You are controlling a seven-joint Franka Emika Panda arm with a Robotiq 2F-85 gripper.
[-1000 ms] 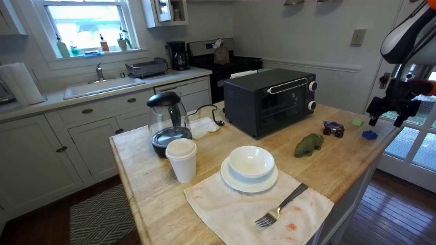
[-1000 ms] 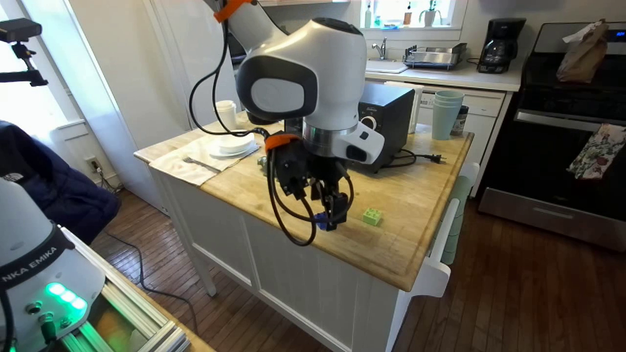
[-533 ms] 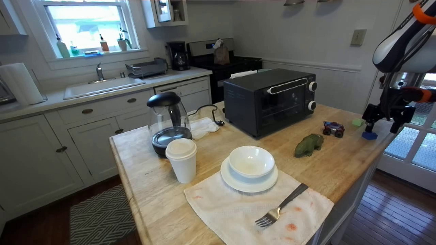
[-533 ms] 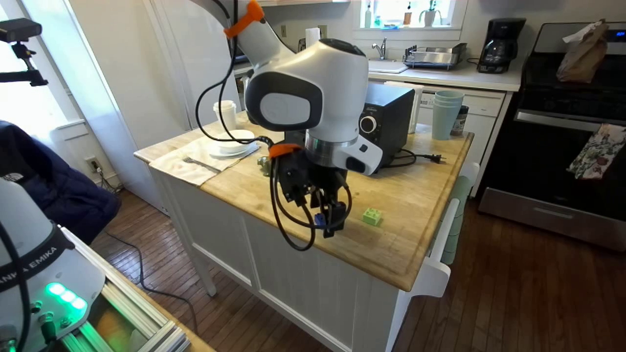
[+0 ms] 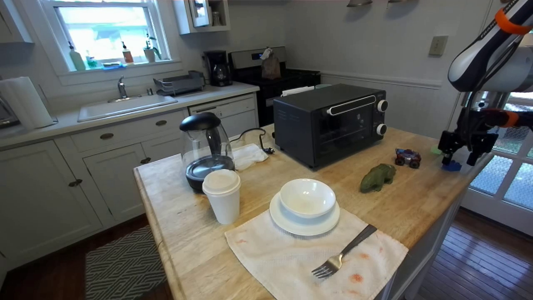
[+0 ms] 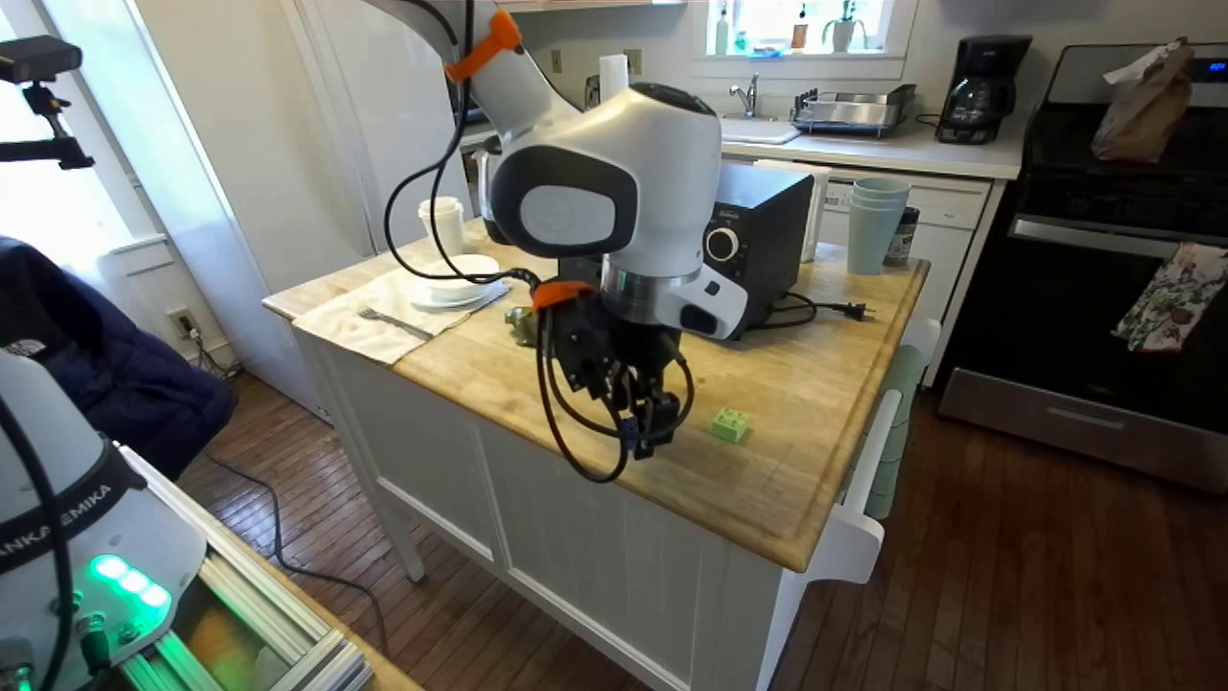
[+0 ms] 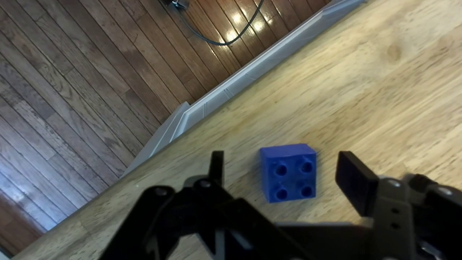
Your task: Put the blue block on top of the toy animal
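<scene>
Looking from far away, I see my gripper [image 7: 281,167] with its two fingers [image 7: 354,180] spread wide, holding nothing. The blue block [image 7: 288,177] sits on the wooden table [image 7: 361,108]; in the wrist view it shows between the fingers, below and right of the middle, with a gap on each side. In an exterior view, the green toy animal [image 5: 378,178] lies right of the middle, with a little toy car [image 5: 408,158] near it, closer to the right edge.
</scene>
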